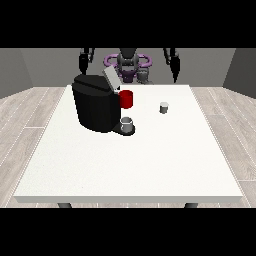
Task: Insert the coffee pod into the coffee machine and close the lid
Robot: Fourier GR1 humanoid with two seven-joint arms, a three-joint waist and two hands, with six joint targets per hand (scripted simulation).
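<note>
A black coffee machine [95, 102] stands on the white table [130, 160] at the left of centre, its grey lid [111, 80] tilted up and open. A small grey coffee pod [164, 107] sits upright on the table to the right of the machine. A grey cup [127, 124] rests on the machine's base at its front. The hand at the view's left [84, 61] and the hand at the view's right [175, 70] both hang raised behind the table's far edge, away from the pod and the machine, holding nothing.
A red pod holder sticks out from the machine, above the grey cup. The robot's torso [128, 65] is at the far edge of the table. Wood floor surrounds the table.
</note>
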